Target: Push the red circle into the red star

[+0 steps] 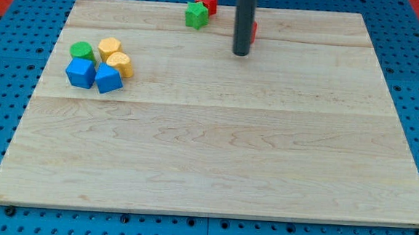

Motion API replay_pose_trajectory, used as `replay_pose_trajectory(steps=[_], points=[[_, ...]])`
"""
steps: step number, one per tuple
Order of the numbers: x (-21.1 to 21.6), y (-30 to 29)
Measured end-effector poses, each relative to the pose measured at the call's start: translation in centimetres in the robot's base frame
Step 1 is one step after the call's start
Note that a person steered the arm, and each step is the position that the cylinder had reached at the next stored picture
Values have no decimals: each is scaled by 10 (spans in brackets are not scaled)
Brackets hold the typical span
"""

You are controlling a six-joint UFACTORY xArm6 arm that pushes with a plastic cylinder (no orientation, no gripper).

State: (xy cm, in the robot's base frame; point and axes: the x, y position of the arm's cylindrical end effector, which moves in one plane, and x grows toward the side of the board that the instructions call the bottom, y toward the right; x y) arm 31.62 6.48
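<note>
My tip (241, 54) rests on the board near the view's top, right of centre. A red block (253, 31) shows as a sliver just behind the rod on its right side. It is mostly hidden, so I cannot make out its shape. Another red block (207, 1), star-like, sits at the board's top edge, up and to the left of the tip. A green star-like block (196, 15) touches it on its lower left.
A cluster sits at the board's left: a green circle (82, 50), two yellow blocks (109, 47) (120, 63) and two blue blocks (80, 73) (109, 78). The wooden board (214, 161) lies on a blue pegboard.
</note>
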Motion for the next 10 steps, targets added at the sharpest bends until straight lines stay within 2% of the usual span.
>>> replay_pose_trajectory(steps=[1,2,3,4,7,8,10], points=[[-36,17],[-76,-13],[-78,-22],[-63,-12],[-98,-23],[-72,-21],[-61,-56]])
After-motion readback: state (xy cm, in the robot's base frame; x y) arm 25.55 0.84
